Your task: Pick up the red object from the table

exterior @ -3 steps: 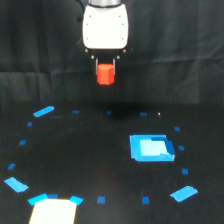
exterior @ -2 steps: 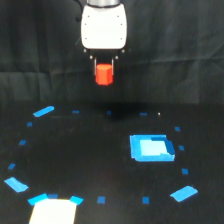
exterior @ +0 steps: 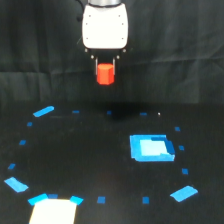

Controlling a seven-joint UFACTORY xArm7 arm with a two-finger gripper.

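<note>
**Cylinder held aloft between the fingers**

Gripper [exterior: 105, 64] hangs at the top centre of the exterior view, its broad white head above and two thin pale fingers [exterior: 93, 64] reaching down from it; the fingers are closed on the red object [exterior: 105, 74], one at each side of it; the red object sits directly beneath the white head, narrower than the head, its lower end showing below the fingertips; it is raised clear of the table [exterior: 90, 165], seen against the black curtain [exterior: 40, 50] behind, with nothing touching its underside.

Below the gripper the table spreads out dark and flat; a faint darker patch lies on it almost straight under the red object; small blue tape marks [exterior: 75, 112] run in a loose ring across the surface, the nearest ones just below and to either side of the gripper; a longer slanted blue strip [exterior: 43, 111] lies below the gripper and off toward the exterior view's left; the bright blue square [exterior: 151, 148] sits well below the gripper and toward the exterior view's right, apart from the red object; a pale whitish rectangle [exterior: 52, 212] lies far below the gripper at the bottom edge, toward the exterior view's left, with blue tape at its upper corners; another slanted blue piece [exterior: 184, 193] lies far below toward the exterior view's right.
</note>
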